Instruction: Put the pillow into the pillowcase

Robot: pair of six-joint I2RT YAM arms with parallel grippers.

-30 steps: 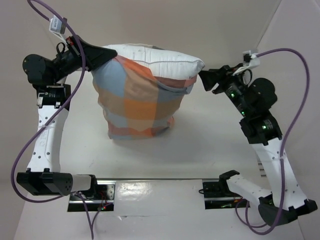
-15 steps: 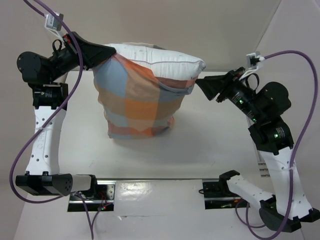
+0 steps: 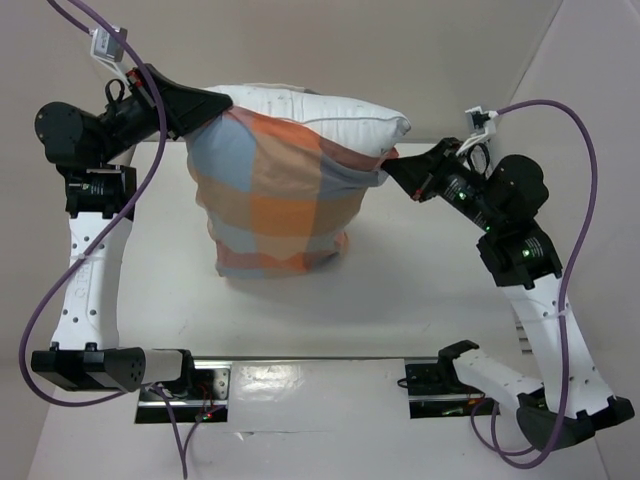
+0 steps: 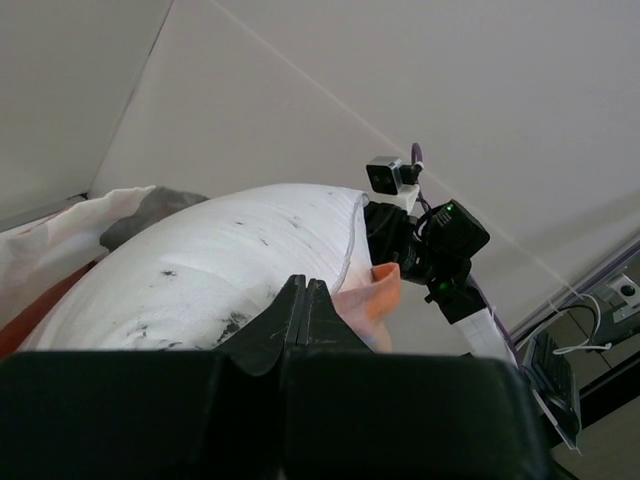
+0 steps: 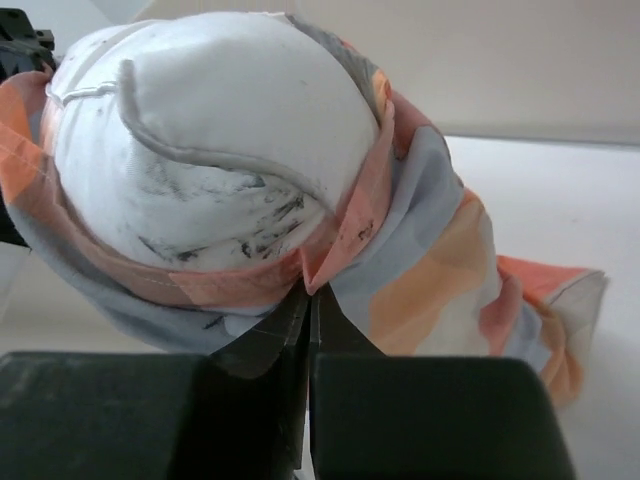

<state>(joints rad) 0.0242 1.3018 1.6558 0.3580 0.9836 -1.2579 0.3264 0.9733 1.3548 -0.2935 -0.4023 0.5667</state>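
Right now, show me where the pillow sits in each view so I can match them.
Top external: pillow upper centre, poking from the pillowcase.
Left wrist: pillow centre-left, behind the left end effector.
Right wrist: pillow upper left, above the right end effector.
Shared landmark: the orange-checked pillowcase wrapping it.

No readable text, labels or numbers anywhere.

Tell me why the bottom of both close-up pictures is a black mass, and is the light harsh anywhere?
Left wrist view: the black mass is the left gripper, close to the lens and unlit; the pillow beyond is sharp. Right wrist view: likewise the right gripper, pinching the pillowcase. Top view: soft, even light, faint shadows on the table, no glare.
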